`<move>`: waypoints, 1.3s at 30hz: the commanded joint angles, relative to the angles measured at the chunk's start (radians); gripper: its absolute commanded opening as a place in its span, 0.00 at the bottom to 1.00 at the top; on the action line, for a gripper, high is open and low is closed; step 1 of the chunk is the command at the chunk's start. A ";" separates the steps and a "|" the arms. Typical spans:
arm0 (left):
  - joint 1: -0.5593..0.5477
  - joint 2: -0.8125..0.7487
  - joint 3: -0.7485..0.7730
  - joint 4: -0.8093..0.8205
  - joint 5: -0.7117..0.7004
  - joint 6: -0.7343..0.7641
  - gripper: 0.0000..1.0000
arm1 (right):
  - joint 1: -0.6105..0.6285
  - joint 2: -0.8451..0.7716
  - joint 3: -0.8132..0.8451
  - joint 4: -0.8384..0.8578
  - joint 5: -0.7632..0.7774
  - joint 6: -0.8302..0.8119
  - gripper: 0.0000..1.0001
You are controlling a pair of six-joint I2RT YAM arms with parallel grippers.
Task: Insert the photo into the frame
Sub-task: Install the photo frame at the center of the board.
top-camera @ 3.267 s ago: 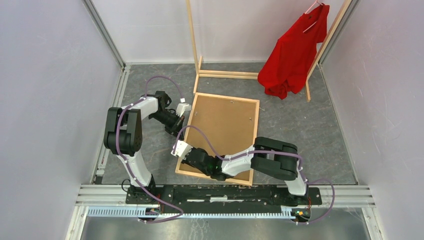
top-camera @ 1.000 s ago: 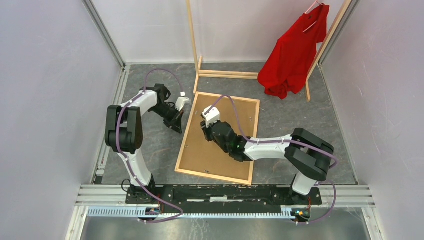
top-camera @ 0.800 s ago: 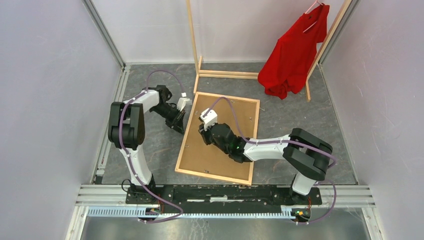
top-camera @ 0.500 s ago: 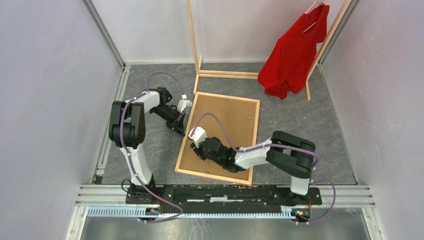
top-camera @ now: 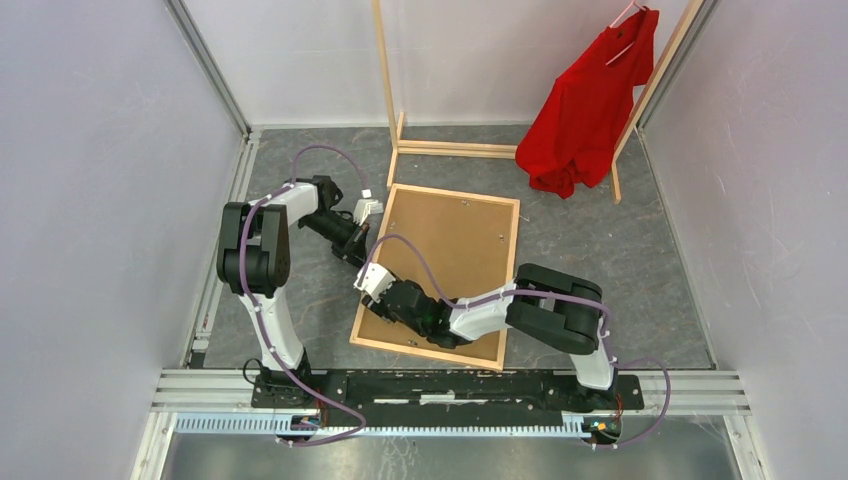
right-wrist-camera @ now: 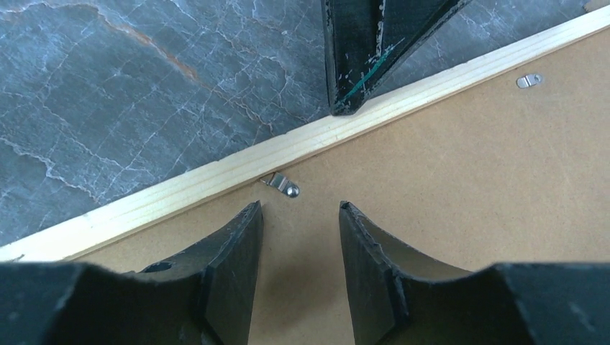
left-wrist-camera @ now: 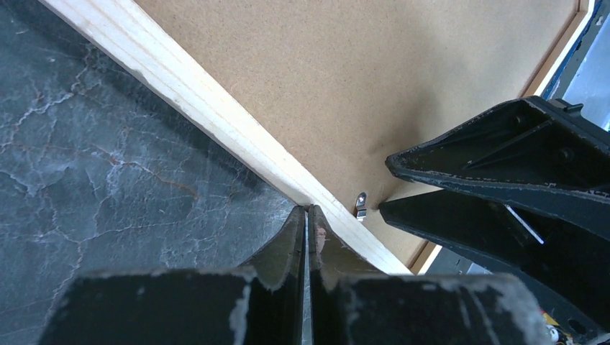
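Black and chipped, the right gripper (right-wrist-camera: 298,215) hangs with its fingers spread over the brown backing board (right-wrist-camera: 467,180), their tips just short of a small metal retaining clip (right-wrist-camera: 280,185) on the inner edge of the frame (right-wrist-camera: 201,181). The frame lies face down on the grey marbled table (right-wrist-camera: 108,86). Across that light wooden rail, the left gripper (left-wrist-camera: 308,215) has its fingers pressed together and their tips planted on the rail's outer side. It pinches nothing. The photo shows in no view; presumably it lies under the board, but that cannot be confirmed. The step looks like swivelling this clip to lock the board. To do it well, one right fingertip should meet the clip's free end and sweep it flat along the board. Pressure should be light, so the board does not bow or the tip skip over the clip. The left tips should brace the rail against that push, or the frame will slide. A second clip (right-wrist-camera: 529,80) sits farther along the same rail. No brand, label or writing is legible; a teal streak on a left finger is only a scuff.
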 commanded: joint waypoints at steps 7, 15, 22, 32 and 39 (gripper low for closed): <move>-0.006 0.011 -0.028 0.005 -0.003 0.019 0.07 | 0.006 0.049 0.068 0.025 0.055 -0.036 0.46; -0.006 0.011 -0.026 0.006 -0.011 0.020 0.07 | 0.004 0.060 0.076 0.024 0.062 -0.032 0.35; -0.006 0.010 -0.029 0.005 -0.009 0.020 0.07 | -0.002 0.068 0.086 0.021 0.066 -0.021 0.33; -0.007 0.007 -0.028 0.005 -0.014 0.020 0.07 | -0.007 0.061 0.081 0.011 0.056 -0.017 0.32; -0.007 0.002 -0.027 0.006 -0.009 0.014 0.07 | -0.011 0.033 0.082 0.007 0.037 -0.010 0.35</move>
